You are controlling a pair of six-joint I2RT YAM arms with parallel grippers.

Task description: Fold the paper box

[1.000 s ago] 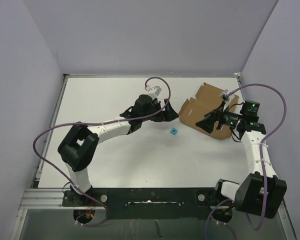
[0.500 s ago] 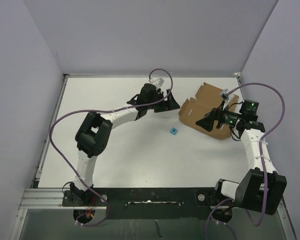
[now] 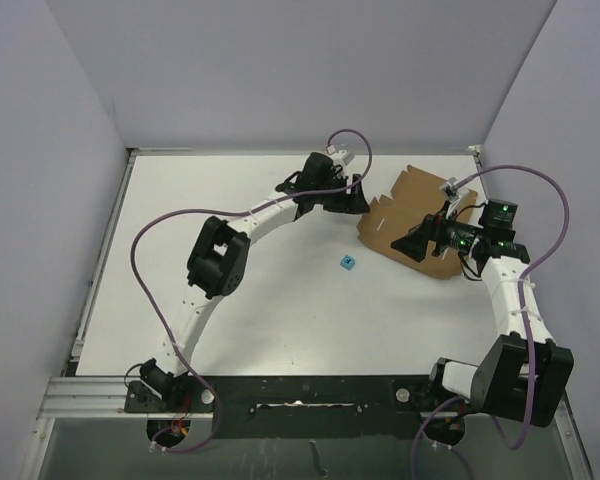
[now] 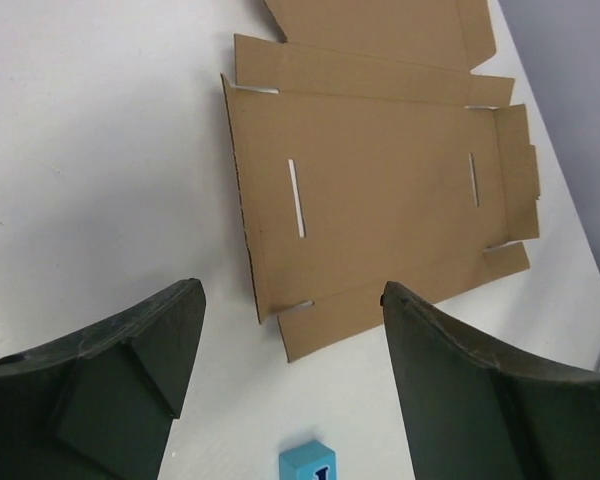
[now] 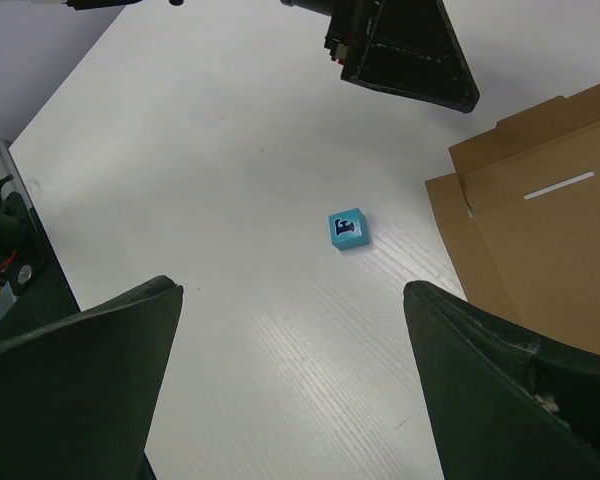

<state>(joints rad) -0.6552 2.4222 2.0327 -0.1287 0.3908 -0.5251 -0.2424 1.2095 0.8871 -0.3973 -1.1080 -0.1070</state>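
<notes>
Cardboard: the paper box [image 3: 392, 215] lies unfolded and flat on the table [image 3: 230, 300], just beyond the blue cube [image 3: 348, 263] and to its right, close to it but not touching; slits and crease lines show, and I see no flap raised

Left gripper: the left gripper [image 3: 358, 198] hangs on the far side of the blue cube, fingers apart with nothing between them; its wrist view looks down past the cube onto the sheet's nearest edge

Right gripper: the right gripper [image 3: 405, 245] sits to the right of the blue cube and a little beyond it, jaws spread wide and empty; whether it touches the cardboard under it I cannot tell

Step in hand: by my reading this is the approach, the left arm closing on the sheet while the right stays still, with no crease worked yet, so the folding has barely begun

Next move: one set of fingers likely has to catch an outer flap on the cube's far side and lift it along its crease, while the other pins the middle panel flat so the sheet does not slide

Watch for: the blue cube lies near the sheet's corner and could be knocked by a low sweep
</notes>
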